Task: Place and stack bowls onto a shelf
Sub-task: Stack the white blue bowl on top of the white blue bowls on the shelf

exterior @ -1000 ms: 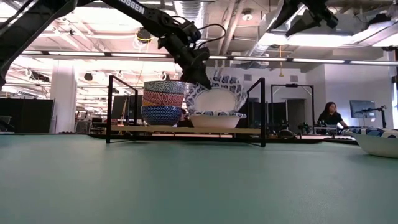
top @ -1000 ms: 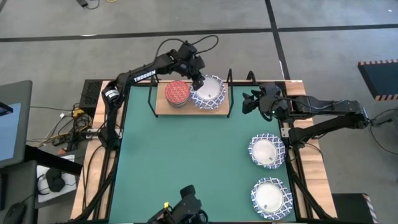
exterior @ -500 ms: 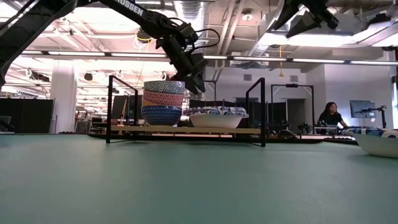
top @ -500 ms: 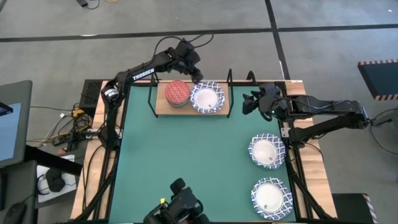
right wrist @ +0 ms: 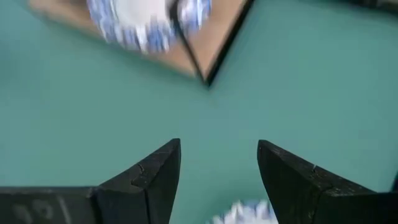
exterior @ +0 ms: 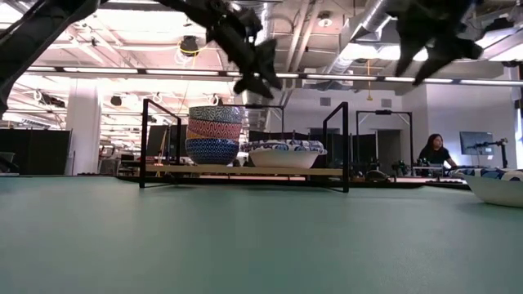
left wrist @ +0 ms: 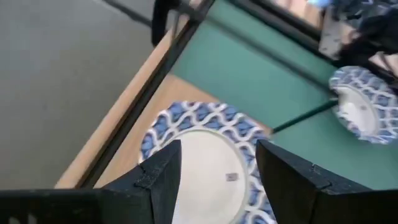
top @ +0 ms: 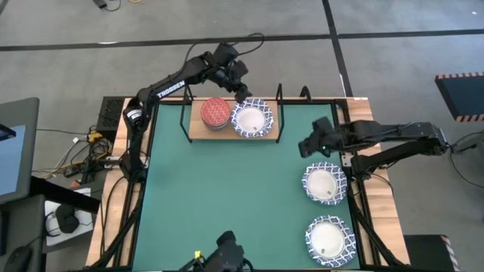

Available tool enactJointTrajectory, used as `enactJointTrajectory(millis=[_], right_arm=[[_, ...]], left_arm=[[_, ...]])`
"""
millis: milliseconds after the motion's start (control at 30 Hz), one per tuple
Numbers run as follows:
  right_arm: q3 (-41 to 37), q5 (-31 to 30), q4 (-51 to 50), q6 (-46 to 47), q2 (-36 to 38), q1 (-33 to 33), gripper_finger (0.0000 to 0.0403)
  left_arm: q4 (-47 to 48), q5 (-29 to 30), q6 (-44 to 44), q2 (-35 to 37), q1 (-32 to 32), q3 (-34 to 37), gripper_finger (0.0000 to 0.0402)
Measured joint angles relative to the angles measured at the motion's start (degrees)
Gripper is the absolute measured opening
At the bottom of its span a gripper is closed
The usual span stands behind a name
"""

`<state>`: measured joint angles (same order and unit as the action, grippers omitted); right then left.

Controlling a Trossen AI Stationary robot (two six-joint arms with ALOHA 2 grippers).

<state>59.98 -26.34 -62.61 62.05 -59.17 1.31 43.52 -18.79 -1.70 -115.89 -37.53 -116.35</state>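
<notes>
I have the green mat (top: pixel 227 189) spread over the table, with the shelf (top: pixel 198 130) at its far edge carrying a stack of small bowls (top: pixel 215 113) and, just beside it, a white bowl (top: pixel 251 119) with a blue-patterned rim sitting flat on the plank. My left gripper (top: pixel 240 91) hangs above that bowl's far rim, fingers parted and holding nothing, so I judge this placement done. Two more white bowls wait on the right side of the mat, the nearer one (top: pixel 324 183) and the farther one (top: pixel 328 239). My right gripper (top: pixel 307 146) hovers near the first, fingers spread wide and empty. Next I would lower it over that bowl's rim, pinch it, then carry it to stack on the shelved white bowl.
</notes>
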Motion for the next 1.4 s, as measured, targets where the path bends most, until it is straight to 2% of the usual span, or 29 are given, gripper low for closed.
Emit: enactJointTrajectory(millis=[167,400,633,833,967,1033,1133,1233,1400], right_arm=[[-4.36,8.4,-0.07,1.7,-1.13,3.32,0.024],[-11.79,11.66,-0.28,5.0,-1.27,8.2,0.024],[-18.56,18.06,0.36,4.48,-1.26,9.64,0.024],[-20.95,20.7,0.37,2.0,-1.26,9.63,0.024],[-20.93,21.74,1.07,-0.42,-1.26,9.44,0.024],[-20.93,21.79,0.95,-1.27,-1.26,9.44,0.024],[-20.93,21.83,0.94,-2.2,-1.26,9.44,0.024],[-20.93,22.64,0.92,-2.38,-1.26,9.44,0.024],[-20.93,27.77,1.47,-2.56,-1.26,9.44,0.024]], left_arm=[[3.4,3.06,1.93,1.17,3.22,-4.05,0.019],[4.53,3.02,-1.02,2.5,10.39,-4.18,0.019],[4.82,8.55,-1.05,2.5,18.05,-4.18,0.019],[5.31,10.31,-1.9,3.44,20.56,-4.14,0.019],[4.57,13.26,-1.52,7.14,20.65,-3.05,0.019],[3.49,15.57,-1.33,9.54,20.39,-0.93,0.019],[-1.42,15.25,-1.78,13.16,20.19,5.81,0.019],[-7.96,14.56,-3.11,17.54,20.67,14.84,0.019],[-20.92,14.53,-5.07,28.37,21.05,31.45,0.019]])
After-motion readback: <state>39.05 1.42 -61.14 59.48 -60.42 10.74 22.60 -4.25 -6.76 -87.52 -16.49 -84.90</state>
